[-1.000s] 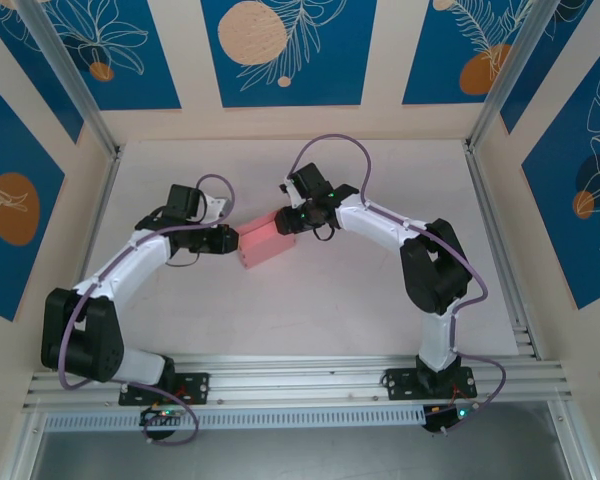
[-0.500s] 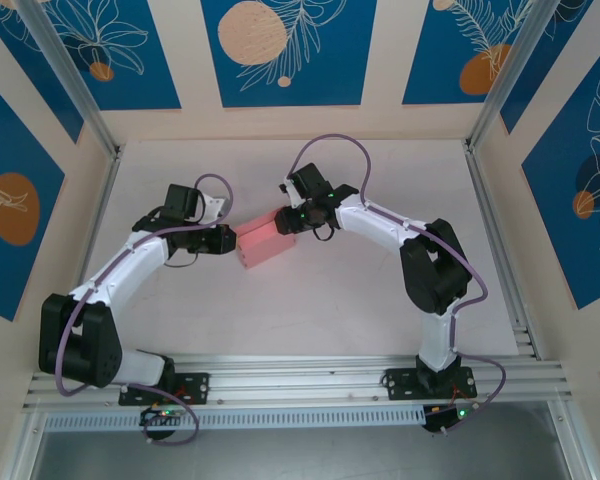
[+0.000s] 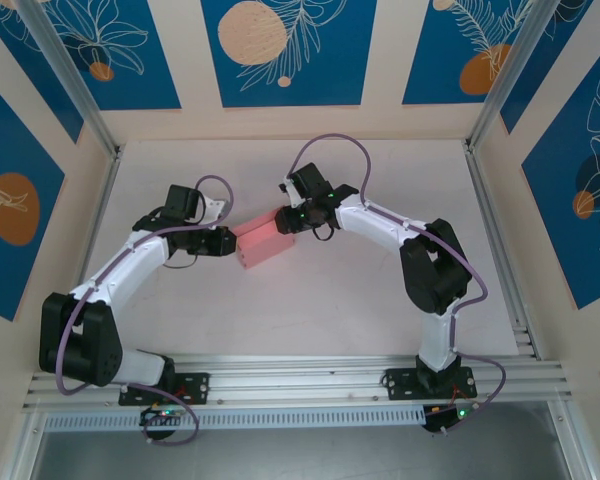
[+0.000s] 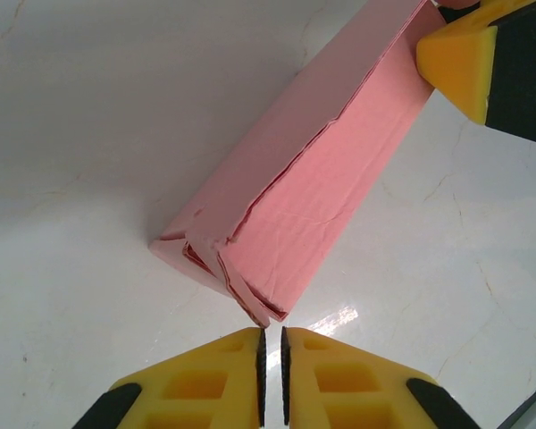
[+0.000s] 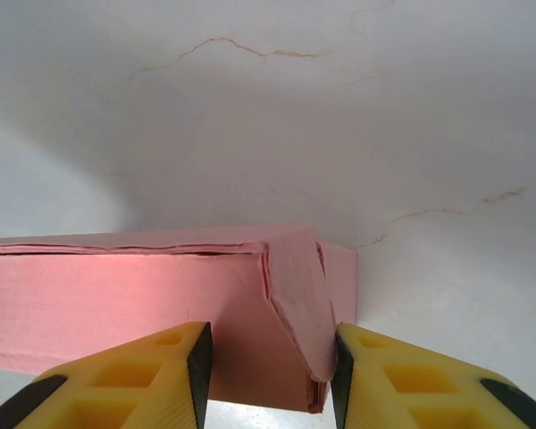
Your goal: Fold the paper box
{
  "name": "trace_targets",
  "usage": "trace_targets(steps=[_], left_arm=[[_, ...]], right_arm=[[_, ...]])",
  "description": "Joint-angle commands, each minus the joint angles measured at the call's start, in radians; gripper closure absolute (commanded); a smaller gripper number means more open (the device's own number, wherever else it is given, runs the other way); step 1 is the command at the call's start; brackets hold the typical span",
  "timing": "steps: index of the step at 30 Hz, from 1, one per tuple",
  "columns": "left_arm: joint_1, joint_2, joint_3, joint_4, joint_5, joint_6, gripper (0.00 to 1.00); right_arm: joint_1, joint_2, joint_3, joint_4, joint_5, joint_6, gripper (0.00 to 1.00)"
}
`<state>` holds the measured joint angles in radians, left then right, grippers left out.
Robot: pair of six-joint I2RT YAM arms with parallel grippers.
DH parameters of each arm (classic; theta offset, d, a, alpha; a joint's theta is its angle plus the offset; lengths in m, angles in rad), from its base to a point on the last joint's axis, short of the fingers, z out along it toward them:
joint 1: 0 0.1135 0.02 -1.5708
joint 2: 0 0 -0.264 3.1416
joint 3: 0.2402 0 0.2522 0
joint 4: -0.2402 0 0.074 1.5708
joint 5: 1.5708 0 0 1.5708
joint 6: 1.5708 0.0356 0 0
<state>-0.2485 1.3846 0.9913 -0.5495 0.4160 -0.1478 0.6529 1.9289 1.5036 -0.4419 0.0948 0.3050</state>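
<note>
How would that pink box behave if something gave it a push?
The paper box looks like thin creased card, so probably light and easily dented. Its flat sides on the smooth table suggest sliding, not rolling. Its loose end flaps might spring open.

Top camera high overhead, looking down, wrist cameras low and close, all sharing paper box [image 3: 265, 240]

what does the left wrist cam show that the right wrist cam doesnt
Left wrist: the left gripper nearly shut, just short of the tucked end of the pink card box, with the right arm's yellow fingertip at the far end. Right wrist: the right gripper, jaws apart astride the other end flap; whether they pinch it is unclear. Both: the folded box lying on the white table.
</note>
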Motion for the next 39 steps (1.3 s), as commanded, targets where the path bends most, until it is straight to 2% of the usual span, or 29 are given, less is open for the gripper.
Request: trace_targets(steps=[1, 3, 10, 14, 19, 23, 29, 33, 39], left_arm=[[0.006, -0.012, 0.012, 0.014, 0.037, 0.011, 0.84], [0.006, -0.028, 0.015, 0.019, 0.047, 0.005, 0.77], [0.006, -0.063, 0.065, -0.068, -0.109, 0.035, 0.70], [0.005, -0.051, 0.086, -0.043, -0.134, 0.034, 0.69], [0.000, 0.004, 0.123, -0.059, -0.135, 0.041, 0.70], [-0.013, 0.028, 0.138, -0.089, -0.149, 0.052, 0.75], [-0.032, 0.053, 0.140, -0.139, -0.183, 0.070, 0.76], [-0.044, 0.056, 0.131, -0.111, -0.143, 0.059, 0.87], [-0.054, 0.063, 0.132, -0.061, -0.081, 0.035, 0.93]], right_arm=[[0.010, 0.032, -0.013, -0.027, -0.001, -0.011, 0.60], [0.010, 0.033, -0.012, -0.027, -0.004, -0.011, 0.61], [0.011, 0.034, -0.016, -0.027, -0.004, -0.011, 0.61], [0.011, 0.036, -0.014, -0.026, -0.007, -0.011, 0.62], [0.010, 0.037, -0.014, -0.026, -0.010, -0.010, 0.62], [0.010, 0.037, -0.012, -0.024, -0.013, -0.011, 0.63], [0.012, 0.038, -0.012, -0.026, -0.013, -0.011, 0.63], [0.011, 0.039, -0.011, -0.027, -0.014, -0.011, 0.64], [0.011, 0.040, -0.009, -0.029, -0.016, -0.011, 0.66]])
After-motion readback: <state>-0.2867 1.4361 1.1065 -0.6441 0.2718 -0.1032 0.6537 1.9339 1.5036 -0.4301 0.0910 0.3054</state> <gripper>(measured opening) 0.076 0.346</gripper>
